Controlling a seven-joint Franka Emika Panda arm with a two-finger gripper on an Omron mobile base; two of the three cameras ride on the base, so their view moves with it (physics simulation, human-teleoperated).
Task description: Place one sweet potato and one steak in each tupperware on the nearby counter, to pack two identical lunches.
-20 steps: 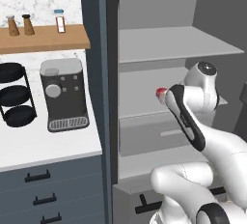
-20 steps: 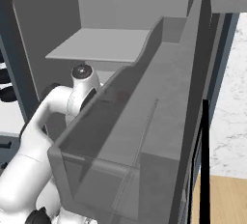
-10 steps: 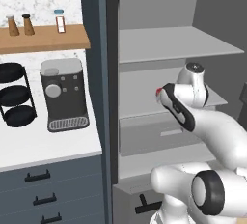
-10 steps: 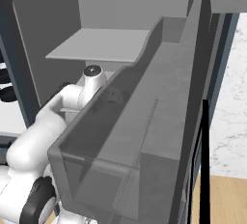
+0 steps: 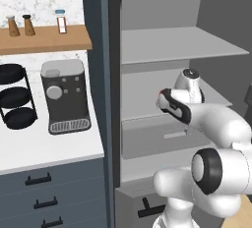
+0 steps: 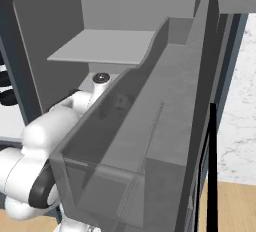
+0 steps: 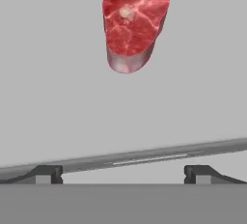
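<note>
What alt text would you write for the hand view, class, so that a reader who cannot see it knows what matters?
A raw red steak, marbled with pale streaks, lies on a plain grey surface ahead of the end effector. The two dark fingertips stand wide apart at the bottom, with nothing between them. A thin grey edge runs across just above them.

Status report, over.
Gripper open, empty, inside fridge. Steak ahead on grey shelf, untouched. Nothing between fingers and steak.
</note>
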